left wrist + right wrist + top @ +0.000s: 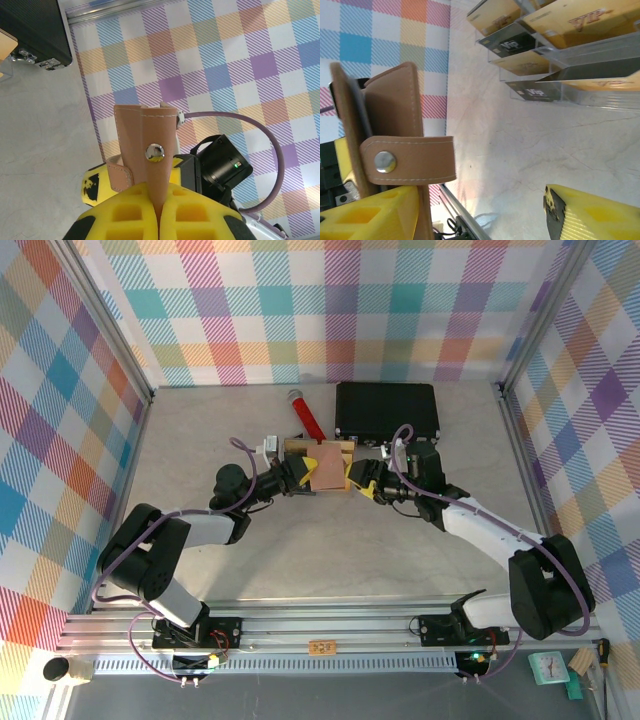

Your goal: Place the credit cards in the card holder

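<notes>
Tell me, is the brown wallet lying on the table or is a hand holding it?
Held. The left hand pinches the card holder by its edge between its shut yellow fingers, and it sticks out from them.

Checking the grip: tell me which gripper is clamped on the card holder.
The left gripper, shut on the card holder; the right gripper stands open.

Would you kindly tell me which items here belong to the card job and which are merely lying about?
Job: card holder, in the left claw; credit cards in the clear tray.
Lying about: black case; red stick.
</notes>
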Robot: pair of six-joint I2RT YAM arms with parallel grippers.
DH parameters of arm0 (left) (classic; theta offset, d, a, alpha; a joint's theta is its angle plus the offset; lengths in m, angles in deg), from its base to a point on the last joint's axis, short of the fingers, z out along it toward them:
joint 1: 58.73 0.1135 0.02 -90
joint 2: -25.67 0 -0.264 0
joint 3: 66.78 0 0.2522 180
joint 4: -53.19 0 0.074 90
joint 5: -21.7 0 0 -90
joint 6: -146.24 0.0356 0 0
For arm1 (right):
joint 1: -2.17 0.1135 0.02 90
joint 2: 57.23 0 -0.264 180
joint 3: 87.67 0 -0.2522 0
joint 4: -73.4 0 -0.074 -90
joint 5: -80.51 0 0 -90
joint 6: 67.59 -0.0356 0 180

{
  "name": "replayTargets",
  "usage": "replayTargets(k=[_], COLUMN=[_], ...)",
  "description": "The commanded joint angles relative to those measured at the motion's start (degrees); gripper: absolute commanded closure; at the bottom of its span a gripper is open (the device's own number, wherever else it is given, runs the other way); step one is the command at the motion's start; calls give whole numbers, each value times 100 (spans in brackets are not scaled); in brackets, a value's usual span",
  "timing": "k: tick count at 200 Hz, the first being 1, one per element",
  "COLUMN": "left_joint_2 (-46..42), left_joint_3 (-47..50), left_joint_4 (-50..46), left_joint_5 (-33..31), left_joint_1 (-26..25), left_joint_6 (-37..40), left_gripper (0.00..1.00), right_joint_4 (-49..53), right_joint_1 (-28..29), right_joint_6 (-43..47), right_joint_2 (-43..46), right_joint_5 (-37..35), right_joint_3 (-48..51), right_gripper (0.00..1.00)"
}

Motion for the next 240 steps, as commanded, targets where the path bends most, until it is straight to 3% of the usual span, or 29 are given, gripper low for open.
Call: replayTargets(k=[1, 97, 158, 206, 240], left_joint_2=[62, 207, 229, 212, 251], left_joint_3=[-12, -100, -143, -204, -215], left_joint_4=[371, 371, 389, 393, 375], left_joint_5=[143, 196, 183, 169, 156], left_joint_1=[-25, -102, -130, -147, -148], left_joint_6=[85, 95, 81, 37, 21], left_gripper=[100, 100, 100, 100, 100], right_joint_4=[-336, -959, -1540, -1949, -2076], right_joint_1=[87, 170, 188, 215, 223], right_joint_6=[-61, -304, -588, -793, -854], right_joint_2=[103, -206, -420, -564, -600], right_joint_5=[227, 513, 606, 632, 657], right_joint_3=[-249, -301, -62, 121, 166], right_gripper=[33, 36, 65, 73, 93])
